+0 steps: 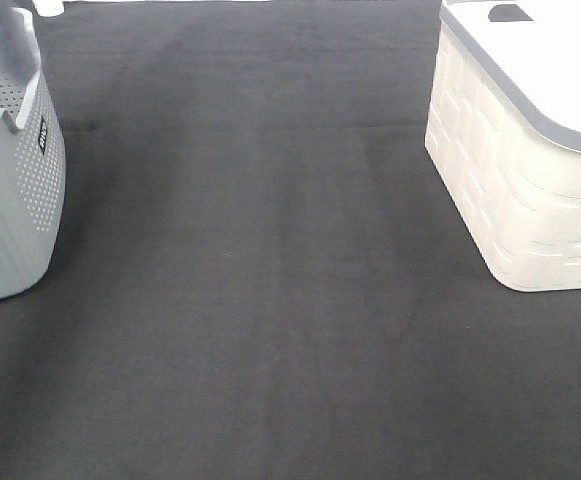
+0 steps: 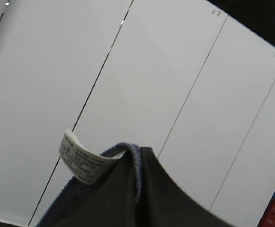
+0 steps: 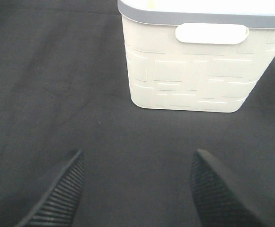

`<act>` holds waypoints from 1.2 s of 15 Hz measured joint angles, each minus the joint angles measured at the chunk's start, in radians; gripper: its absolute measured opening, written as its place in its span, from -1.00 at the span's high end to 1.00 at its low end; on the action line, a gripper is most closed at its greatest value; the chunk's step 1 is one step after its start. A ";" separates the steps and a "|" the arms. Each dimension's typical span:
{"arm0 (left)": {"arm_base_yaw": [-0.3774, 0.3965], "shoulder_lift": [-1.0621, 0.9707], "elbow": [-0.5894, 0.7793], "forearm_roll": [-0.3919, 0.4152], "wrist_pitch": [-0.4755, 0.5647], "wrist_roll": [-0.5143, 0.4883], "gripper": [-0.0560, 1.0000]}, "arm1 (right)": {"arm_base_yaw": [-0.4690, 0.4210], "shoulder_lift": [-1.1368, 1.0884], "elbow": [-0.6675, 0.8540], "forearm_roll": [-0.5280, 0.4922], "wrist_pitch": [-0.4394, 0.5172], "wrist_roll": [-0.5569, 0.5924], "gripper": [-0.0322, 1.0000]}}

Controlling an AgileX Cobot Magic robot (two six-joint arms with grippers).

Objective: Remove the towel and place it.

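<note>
Grey towel [image 2: 126, 150]: it is hanging up in the air right by the left wrist camera, with its stitched edge and little white tag [image 2: 80, 163] showing against a pale wall [image 2: 151, 71]. In the high view I cannot make it out.
Left gripper [image 2: 144, 194]: it is shut, up at the towel's corner. I am guessing it is pinching that corner, since the cloth is sitting up there by itself.
Right gripper [image 3: 137, 189]: its two black fingers are standing wide apart, holding nothing, and pointing at the white basket [image 3: 194, 75].
Grey basket [image 1: 20, 200]: it is sitting at 9 o'clock on the black table cloth [image 1: 270, 300] in the high view. No arm is showing clearly there.
White basket in the high view [image 1: 510, 180]: it is sitting at 2 o'clock, well apart from the grey one.
Step in hand: I am thinking the towel is being lifted out.
Doing it well: the pinch is needing to be tight, because only a corner is held and thin cloth is slippy. Going up slowly and high is helping the loose end clear the grey basket's rim. After that, moving over the bare cloth and laying the low end down first is helping it land flat.
</note>
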 joint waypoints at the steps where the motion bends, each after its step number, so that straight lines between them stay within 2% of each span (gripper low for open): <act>1: -0.026 0.035 -0.071 0.008 0.008 0.000 0.89 | 0.000 0.000 0.000 0.000 0.000 0.000 -0.31; 4: -0.109 0.129 -0.210 0.030 0.081 0.000 0.89 | 0.000 0.000 0.000 0.000 0.000 0.000 -0.31; 7: -0.200 0.194 -0.229 0.131 0.173 0.000 0.89 | 0.000 0.000 0.000 0.000 0.000 0.000 -0.31; 10: -0.255 0.241 -0.229 0.177 0.218 0.000 0.89 | 0.000 0.000 -0.007 0.031 -0.010 0.000 -0.31; 11: -0.269 0.257 -0.229 0.184 0.222 0.000 0.89 | 0.000 0.000 -0.014 0.062 -0.045 -0.004 -0.31; 12: -0.296 0.267 -0.221 0.202 0.231 0.000 0.89 | 0.000 0.043 -0.014 0.143 -0.162 -0.072 -0.30; 14: -0.335 0.267 -0.171 0.259 0.239 -0.001 0.89 | 0.000 0.143 -0.014 0.208 -0.287 -0.172 -0.30; 16: -0.368 0.269 -0.100 0.306 0.244 -0.034 0.89 | 0.000 0.298 -0.014 0.272 -0.384 -0.273 -0.28; 18: -0.390 0.269 -0.034 0.327 0.244 -0.063 0.89 | 0.000 0.463 -0.014 0.378 -0.510 -0.371 -0.28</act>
